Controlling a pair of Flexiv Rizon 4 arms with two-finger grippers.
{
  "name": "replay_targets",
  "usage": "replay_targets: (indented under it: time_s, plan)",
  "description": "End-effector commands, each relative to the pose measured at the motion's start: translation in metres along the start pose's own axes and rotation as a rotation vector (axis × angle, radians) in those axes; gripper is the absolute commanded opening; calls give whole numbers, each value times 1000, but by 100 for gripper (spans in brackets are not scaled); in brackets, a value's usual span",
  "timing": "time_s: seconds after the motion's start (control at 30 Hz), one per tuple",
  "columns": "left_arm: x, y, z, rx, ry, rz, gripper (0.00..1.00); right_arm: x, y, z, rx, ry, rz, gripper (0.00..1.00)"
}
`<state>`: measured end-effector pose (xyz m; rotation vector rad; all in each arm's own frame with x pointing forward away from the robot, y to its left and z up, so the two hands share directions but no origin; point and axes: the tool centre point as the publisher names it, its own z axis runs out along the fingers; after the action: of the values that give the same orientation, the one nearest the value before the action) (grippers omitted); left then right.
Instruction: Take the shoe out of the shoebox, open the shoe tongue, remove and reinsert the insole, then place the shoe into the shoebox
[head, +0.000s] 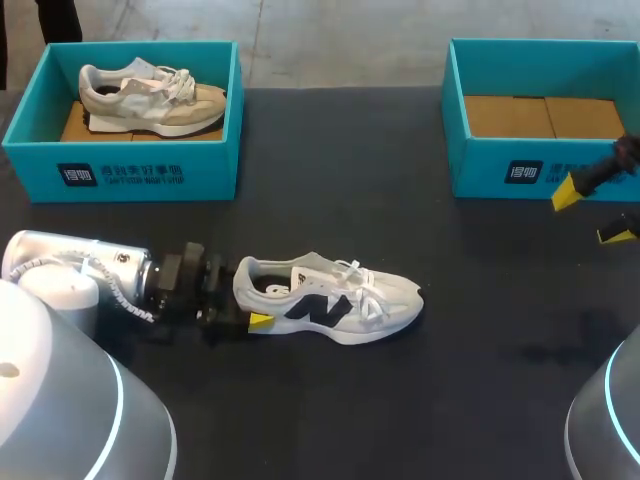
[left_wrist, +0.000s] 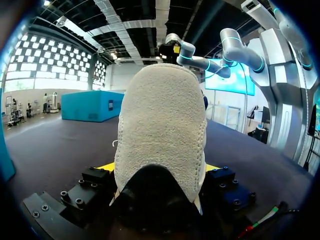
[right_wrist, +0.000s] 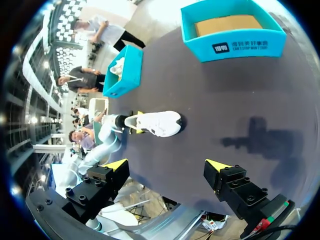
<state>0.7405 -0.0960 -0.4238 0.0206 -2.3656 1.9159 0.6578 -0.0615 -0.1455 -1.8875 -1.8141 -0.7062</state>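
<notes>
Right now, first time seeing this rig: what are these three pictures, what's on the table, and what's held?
This is a robot with two arms at a dark table. The head view looks down from above and behind. Each round picture comes from a camera on one wrist, looking out along that arm's fingers. The left gripper is shut on the heel of a white shoe, which lies on the table. The right gripper is open and holds nothing; it is near an empty teal box. A second teal box, far left, holds a beige shoe.
</notes>
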Motion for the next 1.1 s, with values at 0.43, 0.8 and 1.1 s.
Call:
replay_targets:
  time_s: [0.43,0.8,1.1]
  plan:
    - [2,4,5,0,-5,0,0,105,-4,60,-63,-301,-105,100]
    - [2,4,5,0,-5,0,0,153,6,118,-22,-393,-133,100]
    - [2,4,5,0,-5,0,0,174,4,155,-14,-437,-125,100]
